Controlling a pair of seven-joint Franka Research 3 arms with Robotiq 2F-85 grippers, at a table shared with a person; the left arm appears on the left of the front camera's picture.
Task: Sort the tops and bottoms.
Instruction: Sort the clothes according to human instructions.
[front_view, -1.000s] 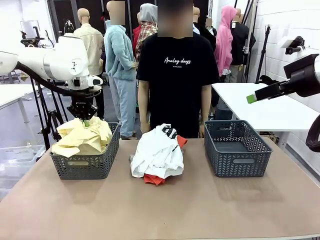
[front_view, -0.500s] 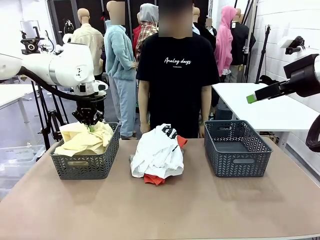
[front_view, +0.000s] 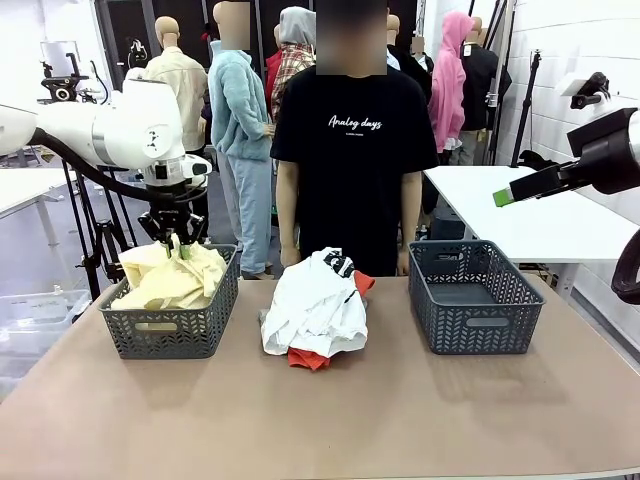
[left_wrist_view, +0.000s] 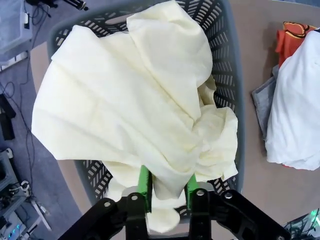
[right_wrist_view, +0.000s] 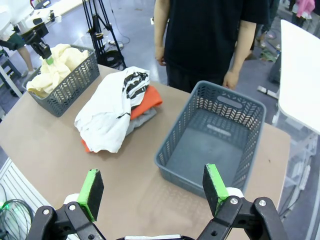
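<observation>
The left arm bends its wrist straight down, the left gripper pointing down with jaws slightly parted. The right arm is raised at the right side, the right gripper spread wide, holding nothing.

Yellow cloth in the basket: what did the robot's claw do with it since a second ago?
The left claw lowered the pale yellow garment into the left basket, then spread its fingers and let go; a fold lies between them. The white garment on the middle pile, the right basket, the open right claw and the person stayed put.
</observation>
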